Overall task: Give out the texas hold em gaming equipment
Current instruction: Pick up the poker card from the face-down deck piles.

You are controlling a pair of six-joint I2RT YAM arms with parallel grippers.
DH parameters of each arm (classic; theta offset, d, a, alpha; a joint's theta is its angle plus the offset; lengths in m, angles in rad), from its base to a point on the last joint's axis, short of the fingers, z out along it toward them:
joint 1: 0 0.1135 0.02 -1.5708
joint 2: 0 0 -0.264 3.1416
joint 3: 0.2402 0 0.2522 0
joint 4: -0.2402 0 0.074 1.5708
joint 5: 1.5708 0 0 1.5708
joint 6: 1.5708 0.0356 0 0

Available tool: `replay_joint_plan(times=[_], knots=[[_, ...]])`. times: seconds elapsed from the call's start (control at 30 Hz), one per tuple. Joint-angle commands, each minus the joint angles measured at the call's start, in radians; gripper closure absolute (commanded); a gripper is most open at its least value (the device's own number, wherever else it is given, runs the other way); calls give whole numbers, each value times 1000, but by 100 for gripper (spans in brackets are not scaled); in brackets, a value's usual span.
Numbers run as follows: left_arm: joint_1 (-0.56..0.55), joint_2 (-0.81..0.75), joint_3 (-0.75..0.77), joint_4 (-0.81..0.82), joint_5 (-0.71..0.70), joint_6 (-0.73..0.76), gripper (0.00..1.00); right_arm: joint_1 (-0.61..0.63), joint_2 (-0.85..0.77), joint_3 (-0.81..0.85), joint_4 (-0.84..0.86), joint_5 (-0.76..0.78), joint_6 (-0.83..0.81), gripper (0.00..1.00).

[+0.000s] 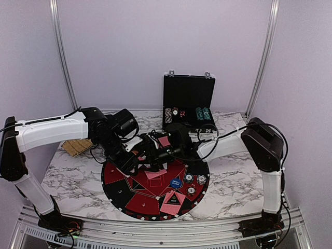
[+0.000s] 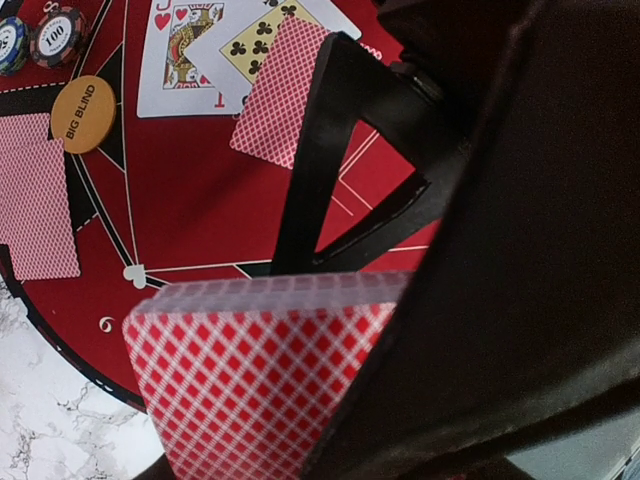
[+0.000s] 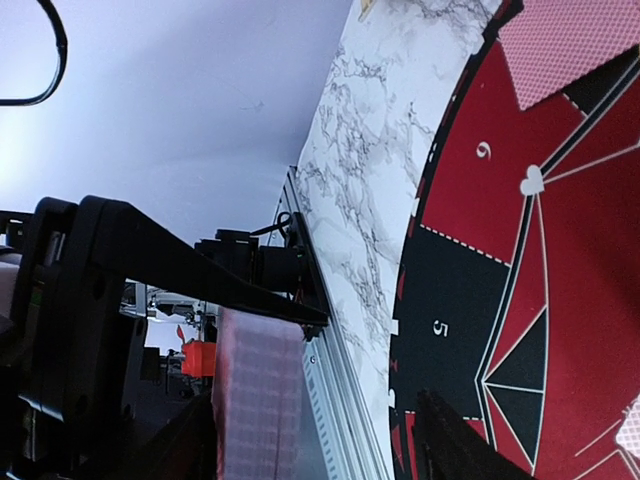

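Note:
My left gripper [image 1: 133, 163] [image 2: 285, 420] is shut on a deck of red-backed playing cards [image 2: 240, 385] and holds it above the round mat [image 1: 116, 179]. My right gripper [image 1: 153, 155] [image 3: 300, 445] meets it from the right. Its jaws stand apart around the deck's edge [image 3: 260, 390], and the far finger [image 3: 450, 445] is clear of the cards. More cards lie on the mat: face-up ones [image 2: 200, 50], face-down ones [image 2: 35, 200] [image 1: 155, 174] [image 1: 171, 205]. An orange BIG BLIND disc [image 2: 88, 113], a blue disc [image 1: 175, 182] and chips [image 1: 195, 179] also lie there.
The open black case [image 1: 188, 98] stands at the back with grey-white [image 1: 168, 114] and teal chips [image 1: 203, 113] in it. A wooden-looking piece [image 1: 78, 147] lies at the left under my left arm. The metal table rail [image 3: 330, 400] runs along the near edge.

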Motion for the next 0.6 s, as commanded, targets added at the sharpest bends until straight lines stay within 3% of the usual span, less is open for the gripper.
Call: replay_joint_plan(times=[0.0, 0.3, 0.57], knots=[[-6, -7, 22, -14, -1, 6, 61, -10, 4, 18, -54, 20, -49, 41], [-6, -6, 20, -14, -1, 7, 61, -46, -41, -18, -80, 50, -75, 60], [-4, -4, 13, -14, -20, 6, 61, -57, -73, -24, -74, 51, -68, 67]])
